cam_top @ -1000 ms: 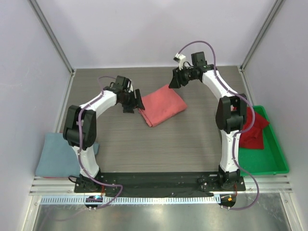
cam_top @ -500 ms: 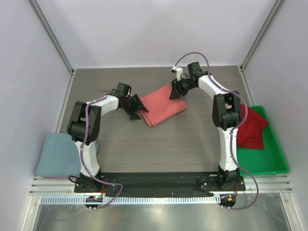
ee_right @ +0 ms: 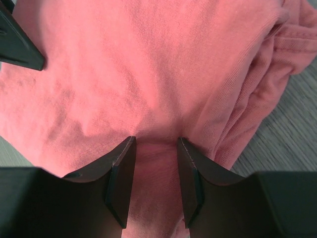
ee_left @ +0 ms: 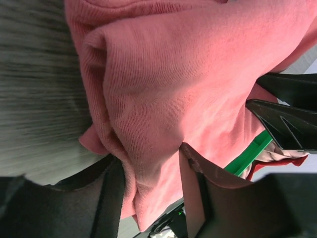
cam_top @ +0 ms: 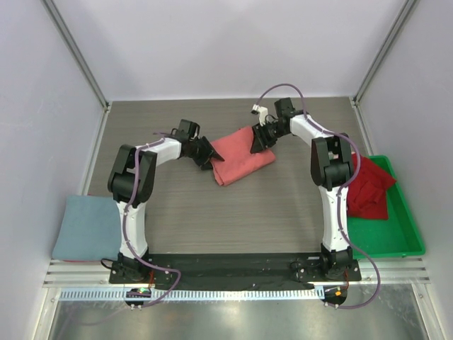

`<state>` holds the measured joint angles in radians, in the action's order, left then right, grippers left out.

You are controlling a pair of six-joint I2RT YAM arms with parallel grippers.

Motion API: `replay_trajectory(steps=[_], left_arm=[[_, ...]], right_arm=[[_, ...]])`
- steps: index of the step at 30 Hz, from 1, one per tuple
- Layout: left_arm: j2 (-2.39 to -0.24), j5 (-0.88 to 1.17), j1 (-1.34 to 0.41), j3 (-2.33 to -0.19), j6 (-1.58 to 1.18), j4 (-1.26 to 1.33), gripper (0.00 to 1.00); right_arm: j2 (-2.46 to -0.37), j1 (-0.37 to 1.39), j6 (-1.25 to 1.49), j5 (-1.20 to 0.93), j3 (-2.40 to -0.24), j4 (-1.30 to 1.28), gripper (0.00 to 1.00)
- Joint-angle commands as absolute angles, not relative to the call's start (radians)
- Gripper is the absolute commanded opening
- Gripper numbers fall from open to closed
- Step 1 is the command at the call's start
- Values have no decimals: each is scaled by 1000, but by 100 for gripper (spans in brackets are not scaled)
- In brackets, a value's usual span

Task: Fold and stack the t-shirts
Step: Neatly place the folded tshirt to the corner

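While folded, t-shirt (cam_top: 242, 157) fills left claw (cam_top: 209, 154), right claw (cam_top: 256, 140).

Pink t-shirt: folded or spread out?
Folded: the pink t-shirt lies as a compact rectangle; left wrist view shows stacked layers at its edge.

The pink t-shirt (ee_left: 173, 74), folded thick, fills the view from 12 to 6 o'clock. The left gripper (ee_left: 148, 168) at 6 o'clock pinches its bunched fold. Grey table (ee_left: 34, 99) shows at 9 o'clock; the right gripper (ee_left: 253, 90) at 3; a green tray (ee_left: 252, 151) at 4.
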<state>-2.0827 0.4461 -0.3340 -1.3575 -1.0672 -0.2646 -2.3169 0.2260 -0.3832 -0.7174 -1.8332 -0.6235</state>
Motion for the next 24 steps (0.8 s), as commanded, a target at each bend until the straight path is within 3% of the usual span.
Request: replay_trajectory(steps=[1, 17, 24], left_arm=[[-2131, 394, -341, -1368, -1058, -262, 46], [-2267, 526, -305, -1615, -848, -276, 38], [-2226, 590, -298, -1611, -764, -285, 17]], right_arm=[[-2280, 227, -379, -690, -1806, -632, 45], [-2105, 304, -282, -549, -1608, -548, 45], [-2048, 290, -287, -489, -1652, -538, 45]])
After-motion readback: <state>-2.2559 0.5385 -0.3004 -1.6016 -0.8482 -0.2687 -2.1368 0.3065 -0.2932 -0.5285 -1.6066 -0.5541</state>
